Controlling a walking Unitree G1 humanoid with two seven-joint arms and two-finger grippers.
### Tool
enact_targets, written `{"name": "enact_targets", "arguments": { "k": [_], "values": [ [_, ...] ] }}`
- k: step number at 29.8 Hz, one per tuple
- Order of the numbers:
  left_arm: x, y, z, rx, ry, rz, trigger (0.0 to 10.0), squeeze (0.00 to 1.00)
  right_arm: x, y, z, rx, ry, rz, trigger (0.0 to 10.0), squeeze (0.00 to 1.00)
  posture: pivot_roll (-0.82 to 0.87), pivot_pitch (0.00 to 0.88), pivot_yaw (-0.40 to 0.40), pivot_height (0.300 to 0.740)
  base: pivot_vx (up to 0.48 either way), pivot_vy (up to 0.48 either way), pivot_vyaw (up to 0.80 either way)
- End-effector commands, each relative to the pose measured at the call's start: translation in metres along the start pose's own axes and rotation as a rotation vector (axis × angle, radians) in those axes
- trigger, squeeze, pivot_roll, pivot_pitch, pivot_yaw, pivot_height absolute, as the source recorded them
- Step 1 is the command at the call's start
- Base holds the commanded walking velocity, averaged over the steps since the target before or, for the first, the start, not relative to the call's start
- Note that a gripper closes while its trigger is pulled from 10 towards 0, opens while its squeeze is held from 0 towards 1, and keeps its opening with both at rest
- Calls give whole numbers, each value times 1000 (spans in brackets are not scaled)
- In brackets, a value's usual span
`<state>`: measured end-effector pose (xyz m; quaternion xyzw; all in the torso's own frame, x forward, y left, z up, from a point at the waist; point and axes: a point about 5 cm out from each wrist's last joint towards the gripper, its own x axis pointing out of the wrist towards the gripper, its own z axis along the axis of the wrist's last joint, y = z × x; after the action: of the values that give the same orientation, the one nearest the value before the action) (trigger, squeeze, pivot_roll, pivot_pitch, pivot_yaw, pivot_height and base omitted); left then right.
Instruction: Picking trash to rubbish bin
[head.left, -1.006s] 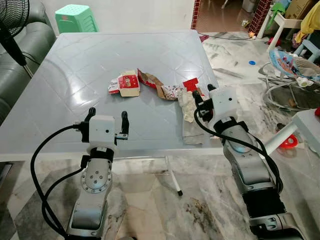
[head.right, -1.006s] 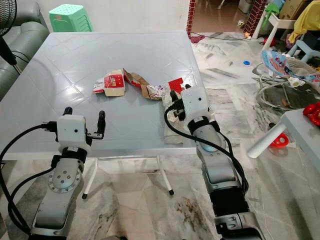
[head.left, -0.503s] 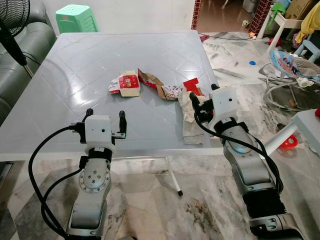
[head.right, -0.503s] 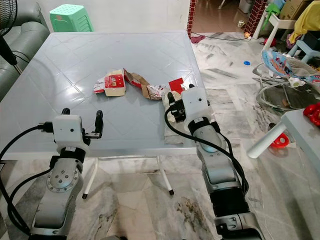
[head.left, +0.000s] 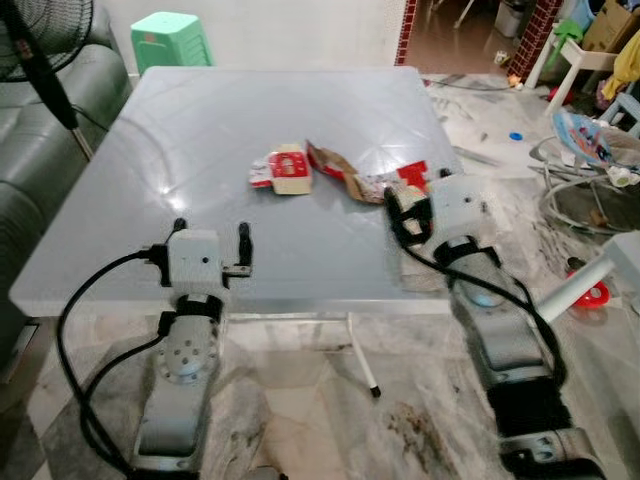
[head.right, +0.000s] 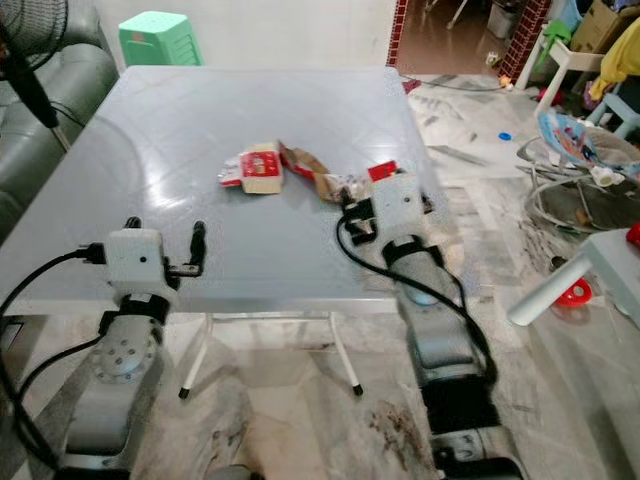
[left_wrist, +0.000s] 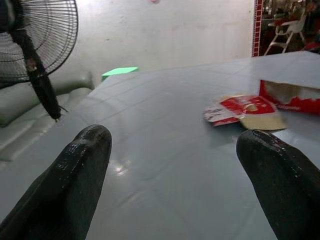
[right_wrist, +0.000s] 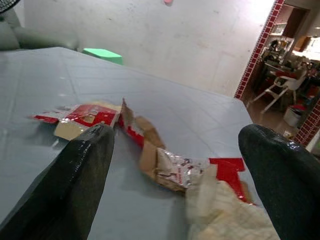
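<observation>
Grey table (head.left: 200, 130) bears the trash near its middle. Left gripper (head.left: 210, 238) is held spread and empty over the near edge — a flattened red carton (left_wrist: 242, 110) lies well beyond its fingertips. Right gripper (right_wrist: 175, 165) is likewise spread, with crumpled tissue (right_wrist: 225, 215) and torn brown packaging (right_wrist: 157, 160) on the table below and beyond its fingers (right_wrist: 80, 175).

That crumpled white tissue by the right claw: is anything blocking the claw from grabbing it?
Nothing visible does. The right gripper is open, and the crumpled tissue lies well below its fingers on the table, with torn red wrappers just beyond.
</observation>
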<state>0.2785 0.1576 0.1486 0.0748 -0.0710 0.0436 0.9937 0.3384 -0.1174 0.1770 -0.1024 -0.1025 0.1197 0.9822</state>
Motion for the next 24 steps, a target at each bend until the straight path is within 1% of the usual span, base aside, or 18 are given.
{"name": "enact_targets", "arguments": {
  "k": [1, 12, 14, 17, 18, 19, 21, 22, 23, 24],
  "values": [
    [0, -7, 0, -8, 7, -28, 10000, 0, -1, -9, 1, -13, 4, -28, 10000, 1000, 39, 80, -24, 740, 0, 480, 0],
    [3, -6, 1, 1, 10, -35, 10000, 0, 1, -14, 0, -33, 18, -80, 10000, 1000, 41, 77, -20, 740, 0, 480, 0],
    [4, -5, 0, 3, 10, -36, 10000, 0, 2, -15, 0, -39, 22, -89, 10000, 1000, 42, 74, -18, 740, 0, 322, 0],
    [5, -7, 2, 20, -9, -57, 10000, 0, 3, -18, 0, -55, 27, -114, 10000, 980, 42, 71, -17, 740, 0, 0, 0],
    [5, -7, 4, 18, -17, -63, 10000, 0, 3, -18, 0, -57, 27, -119, 10000, 957, 43, 67, -15, 740, 0, 0, 0],
    [6, -8, 6, 2, -27, -76, 10000, 0, 4, -19, 1, -54, 29, -120, 10000, 796, 43, 67, -15, 740, 0, 0, 0],
    [7, -9, 7, -8, -33, -90, 10000, 0, 4, -18, 0, -52, 34, -119, 10000, 796, 42, 62, -12, 740, 0, 0, 0],
    [9, -9, 10, -12, -45, -103, 10000, 0, 5, -18, 0, -55, 38, -122, 10000, 298, 42, 62, -12, 740, 0, 0, 0],
    [9, -9, 10, -12, -45, -103, 10000, 0, 5, -18, 0, -55, 38, -122, 10000, 298, 42, 62, -12, 740, 0, 0, 0],
    [10, -9, 10, -13, -45, -105, 10000, 0, 5, -17, 0, -55, 39, -122, 10000, 176, 42, 58, -13, 740, 0, 0, -563]
  ]
}}
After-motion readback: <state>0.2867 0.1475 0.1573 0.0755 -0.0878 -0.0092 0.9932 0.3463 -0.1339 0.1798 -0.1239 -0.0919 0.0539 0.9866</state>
